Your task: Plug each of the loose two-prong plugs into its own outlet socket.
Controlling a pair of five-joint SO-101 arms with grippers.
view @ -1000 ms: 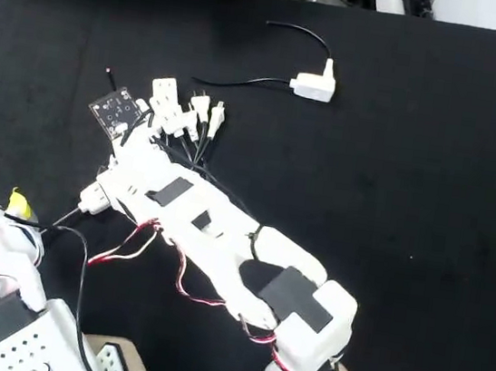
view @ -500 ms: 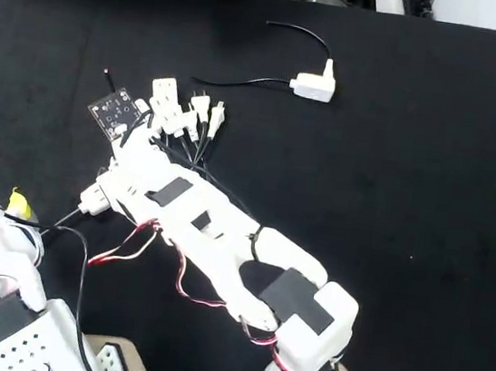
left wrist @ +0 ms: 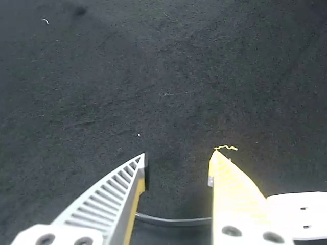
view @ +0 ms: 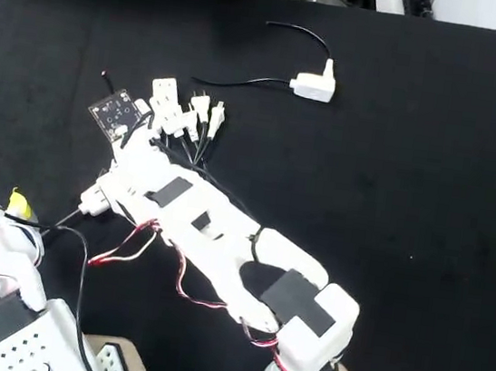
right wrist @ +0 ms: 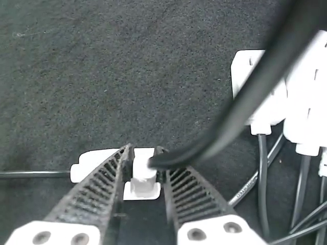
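Black cloth (view: 427, 218) covers the table. The right gripper (right wrist: 144, 152) is pinched narrowly on a white plug (right wrist: 143, 176), at the cluster of plugs (view: 185, 109) beside a circuit board (view: 116, 113). Its black cord (right wrist: 240, 102) leaves near the fingertips and crosses in front of neighbouring white plugs. A flat white piece (right wrist: 94, 159) touches it. The plug's long axis runs along the fingers; its prongs are hidden. Another plug (view: 314, 86) lies well apart. The left gripper (left wrist: 179, 155) is partly open, holding nothing.

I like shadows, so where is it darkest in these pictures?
Left wrist view: the black felt table is darkest between the left gripper's fingers. Right wrist view: shadow beside the right gripper, shut on a small white plug. High view: evenly lit.
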